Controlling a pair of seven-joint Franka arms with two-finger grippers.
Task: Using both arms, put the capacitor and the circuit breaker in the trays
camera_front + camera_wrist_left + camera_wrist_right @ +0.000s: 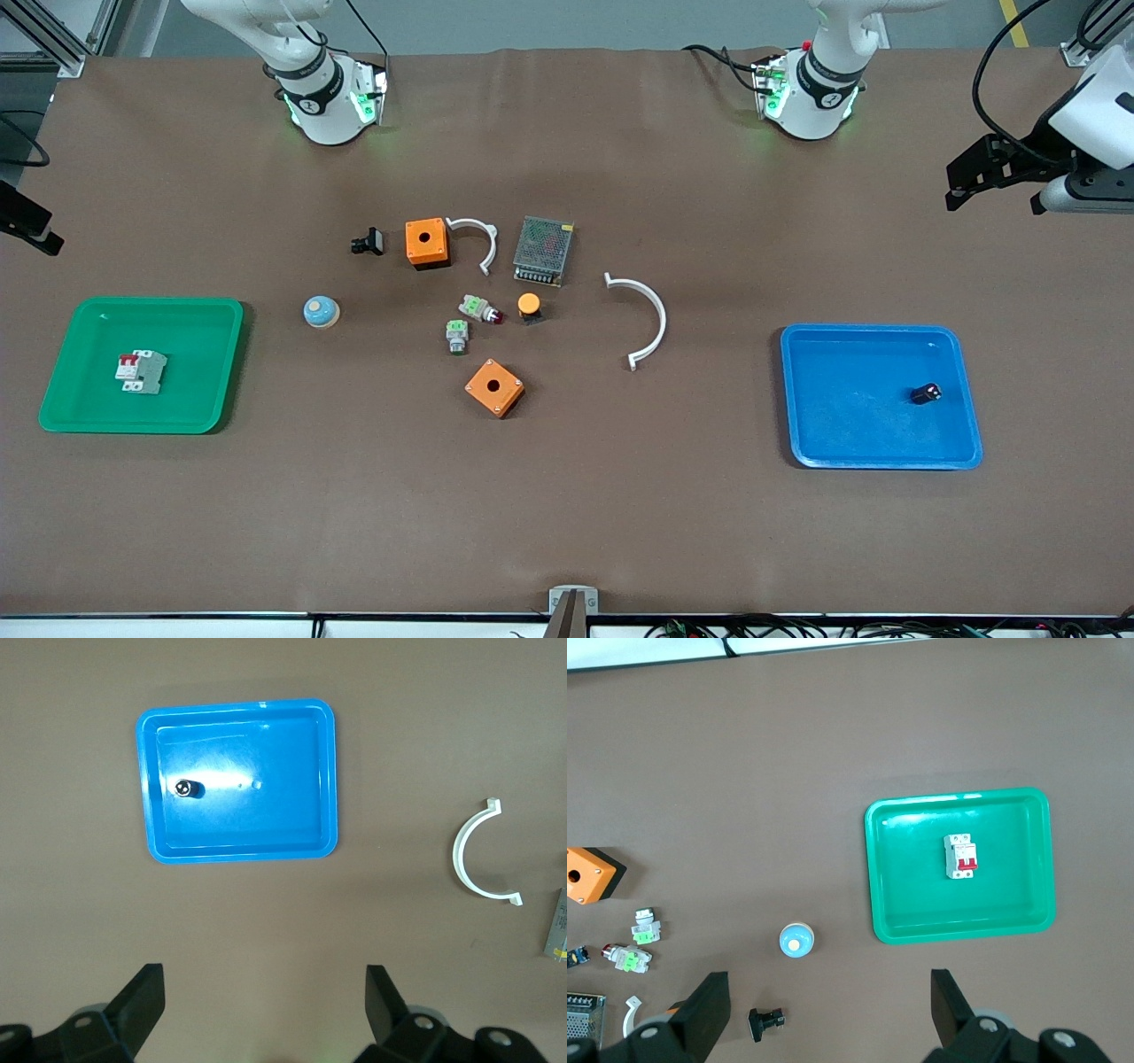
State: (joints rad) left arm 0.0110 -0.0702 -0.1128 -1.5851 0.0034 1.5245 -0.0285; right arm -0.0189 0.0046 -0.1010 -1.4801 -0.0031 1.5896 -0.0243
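Capacitor (pixel 926 392) in blue tray (pixel 886 452), circuit breaker (pixel 141 371) in green tray (pixel 133 421)

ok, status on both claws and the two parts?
Both claws open, empty: left claw, right claw. Capacitor in blue tray. Circuit breaker in green tray. Nothing obstructing.

Brown desk (pixel 567 514). Green tray (pixel 89 416) holds the white-grey circuit breaker (pixel 142 371) with red levers; blue tray (pixel 815 443) holds the black capacitor (pixel 925 393). Two orange boxes (pixel 427 243).
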